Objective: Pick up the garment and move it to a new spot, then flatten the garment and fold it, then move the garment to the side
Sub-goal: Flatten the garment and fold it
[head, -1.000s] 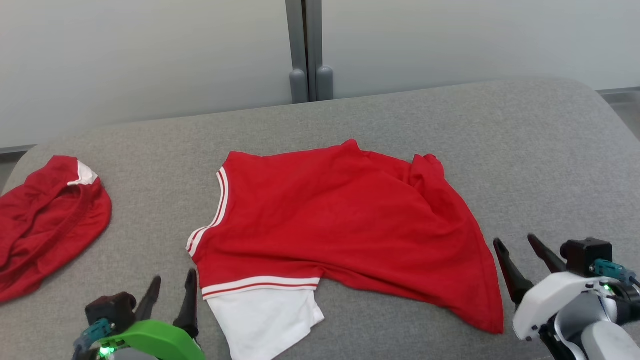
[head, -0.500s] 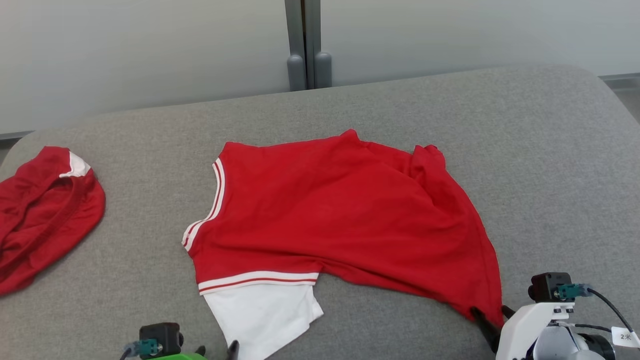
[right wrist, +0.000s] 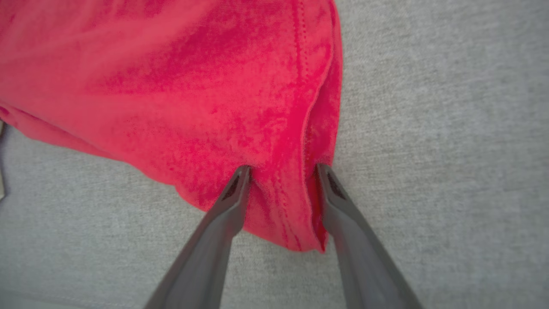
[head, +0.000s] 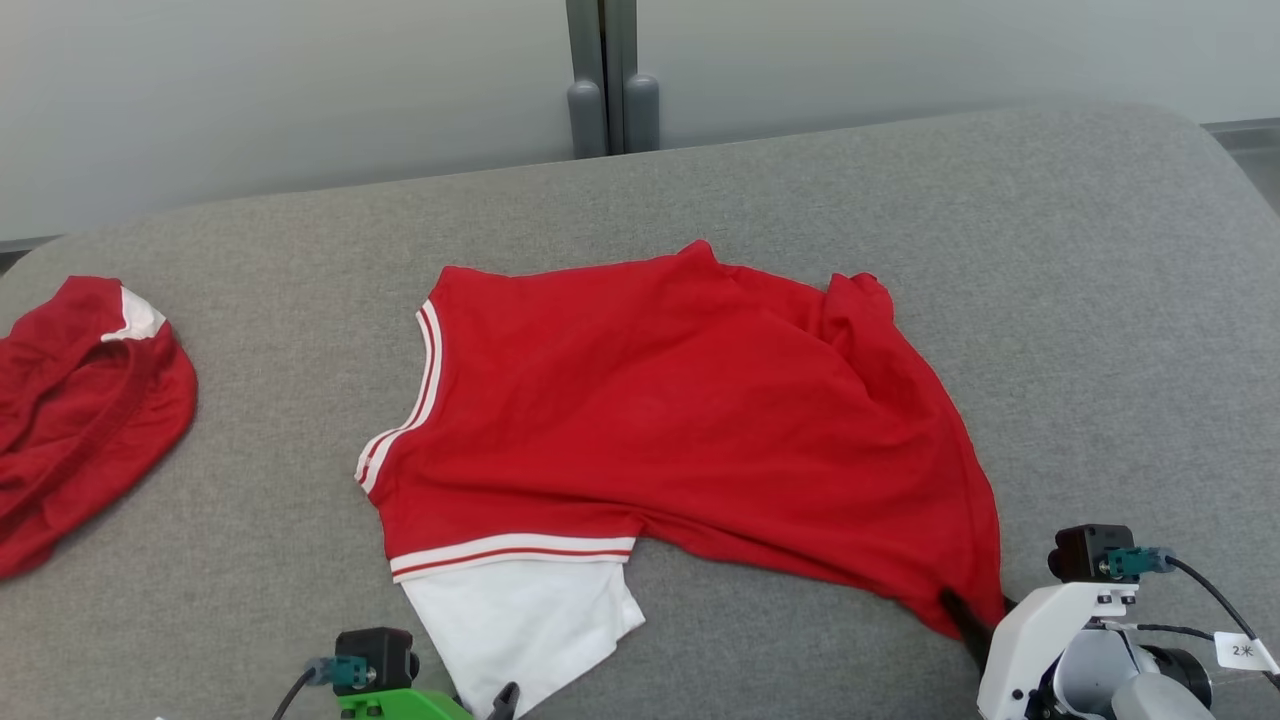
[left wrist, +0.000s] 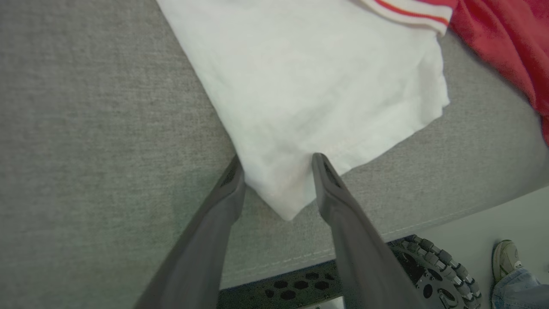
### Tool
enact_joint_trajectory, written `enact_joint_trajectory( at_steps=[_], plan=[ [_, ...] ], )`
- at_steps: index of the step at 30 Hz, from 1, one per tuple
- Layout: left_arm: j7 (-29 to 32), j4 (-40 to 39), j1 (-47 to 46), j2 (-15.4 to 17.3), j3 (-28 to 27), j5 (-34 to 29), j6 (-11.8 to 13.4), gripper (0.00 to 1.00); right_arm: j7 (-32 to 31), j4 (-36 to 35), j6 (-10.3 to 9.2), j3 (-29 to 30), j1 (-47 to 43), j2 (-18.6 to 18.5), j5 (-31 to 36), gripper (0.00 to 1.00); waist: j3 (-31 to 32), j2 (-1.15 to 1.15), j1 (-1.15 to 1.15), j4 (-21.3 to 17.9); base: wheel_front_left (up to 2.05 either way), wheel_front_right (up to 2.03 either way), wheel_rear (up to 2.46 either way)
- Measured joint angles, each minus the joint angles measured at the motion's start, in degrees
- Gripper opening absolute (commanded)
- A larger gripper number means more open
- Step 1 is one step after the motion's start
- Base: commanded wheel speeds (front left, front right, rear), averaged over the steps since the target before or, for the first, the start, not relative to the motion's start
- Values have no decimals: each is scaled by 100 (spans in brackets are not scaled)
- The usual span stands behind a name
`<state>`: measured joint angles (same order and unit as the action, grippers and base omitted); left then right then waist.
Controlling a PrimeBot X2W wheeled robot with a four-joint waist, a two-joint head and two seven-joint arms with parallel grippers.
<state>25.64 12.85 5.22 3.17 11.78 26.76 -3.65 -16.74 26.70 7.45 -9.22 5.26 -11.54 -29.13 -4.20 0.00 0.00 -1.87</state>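
A red garment (head: 680, 410) with white striped trim lies spread on the grey cushion (head: 1100, 300), its white sleeve (head: 520, 620) pointing toward the near edge. In the left wrist view my left gripper (left wrist: 276, 165) is open, its two fingers either side of the white sleeve's (left wrist: 309, 86) corner, which lies between them. My right gripper (right wrist: 281, 171) is open too, astride the red hem corner (right wrist: 283, 214) at the garment's near right end. In the head view that right gripper (head: 975, 620) sits at the cloth's lower right tip.
A second red garment (head: 80, 420) lies bunched at the cushion's left end. A pale wall with a grey post (head: 600, 80) rises behind. Past the cushion's near edge the left wrist view has the robot's wheeled base (left wrist: 433, 270) and a person's shoe (left wrist: 506, 257).
The head camera has tilted, shifting the scene up. Both grippers have dropped low and closed in on the garment: left to the white sleeve corner, right to the red hem corner.
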Motion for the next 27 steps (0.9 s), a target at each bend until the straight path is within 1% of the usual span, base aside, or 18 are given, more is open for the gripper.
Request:
enact_joint_trajectory(
  at_steps=[1,2,6,10,12,13,15,17,20,22,27],
  plan=[
    [-10,9,-27,-1,34,32,-38,11,23,26,0,-33,24,-11,-31,0,-13,0,0,-1,0,0,0],
    [-47,10,-41,-4,57,57,-47,0,57,34,1,-70,46,-25,-65,0,-21,0,0,-2,0,0,0],
    [-156,-62,-59,-13,41,126,-69,0,390,18,2,-187,75,-46,-231,0,-23,0,0,4,0,0,0],
    [-314,-332,-62,163,-64,82,-60,0,799,-76,2,-234,128,-194,-243,0,-3,0,0,17,0,0,0],
    [-447,-495,-63,227,-93,44,-63,0,972,-200,3,-286,144,-224,-366,0,11,0,0,26,0,0,0],
    [-509,-560,-65,243,-104,40,-65,0,1039,-280,2,-301,145,-222,-477,0,15,0,0,32,0,0,0],
    [-645,-727,-94,299,-142,15,-82,0,1214,-595,3,-301,166,-215,-911,0,23,0,0,47,0,0,0],
    [-797,-886,-199,346,-189,8,-112,0,1322,-883,3,-305,280,-303,-1161,0,12,0,0,46,0,0,0],
    [-994,-1047,-553,515,-233,-89,-172,0,1433,-1167,2,-357,598,-537,-1441,0,-64,0,0,33,0,0,0],
    [-1123,-1074,-941,597,-308,-99,-204,0,1512,-1304,3,-431,914,-549,-1813,0,-155,0,0,27,0,0,0],
    [-1268,-711,-2268,878,-322,-38,-309,0,1456,-1122,2,-800,1933,-706,-2265,0,-490,0,0,33,0,0,0]
  ],
)
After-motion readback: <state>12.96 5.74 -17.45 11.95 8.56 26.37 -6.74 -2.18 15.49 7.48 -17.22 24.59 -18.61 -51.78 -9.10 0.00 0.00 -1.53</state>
